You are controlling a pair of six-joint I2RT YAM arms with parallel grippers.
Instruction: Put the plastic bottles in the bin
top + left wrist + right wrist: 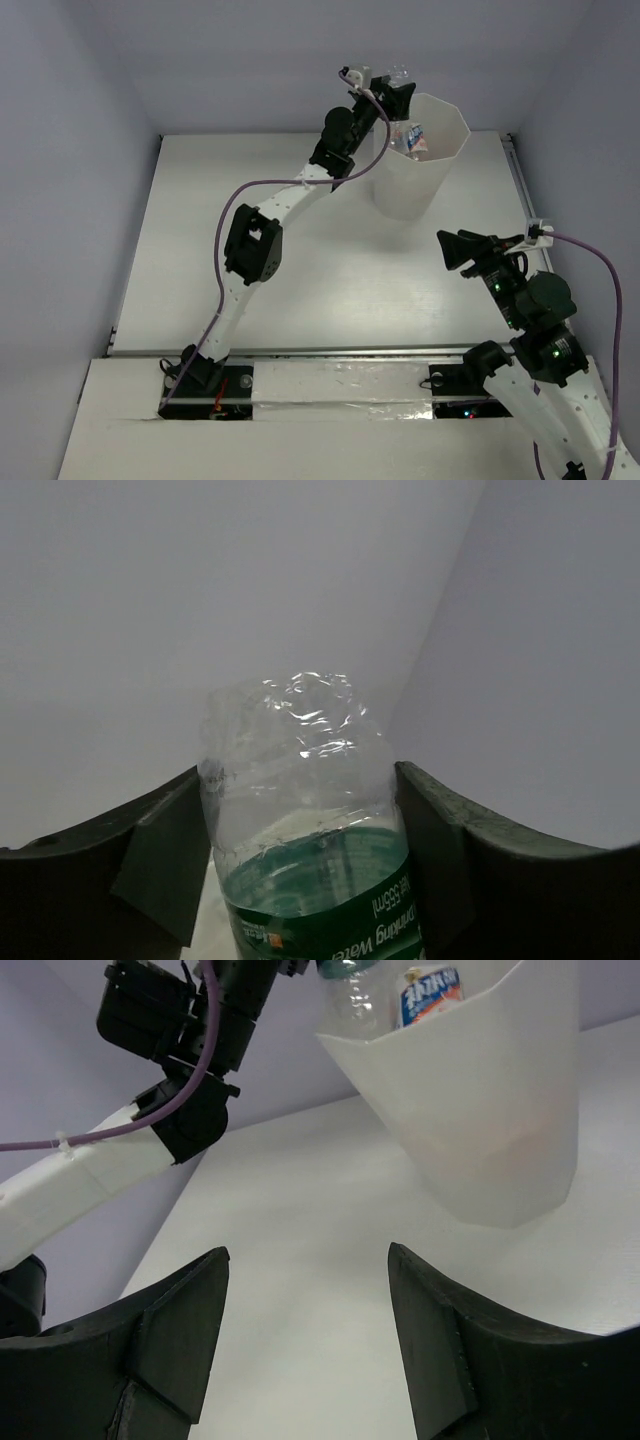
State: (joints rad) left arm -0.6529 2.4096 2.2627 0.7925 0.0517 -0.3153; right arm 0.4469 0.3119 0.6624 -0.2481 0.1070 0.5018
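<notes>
The left gripper (393, 92) is clamping the green-labelled bottle (312, 880), holding it over the far-left rim of the bin (412, 190). A blue-labelled bottle (411, 136) is lying inside the bin, while the right gripper (306, 1300) is hovering nearby, jaws apart.

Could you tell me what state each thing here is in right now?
Left end effector: shut on the green-labelled bottle, raised by the bin's rim.
Clear green-labelled plastic bottle: gripped, in the air, not yet in the bin.
Right end effector: open, empty, above the white table.
Tall white translucent plastic bin: upright, holding bottles.
Clear blue-labelled plastic bottle: inside the bin.
</notes>
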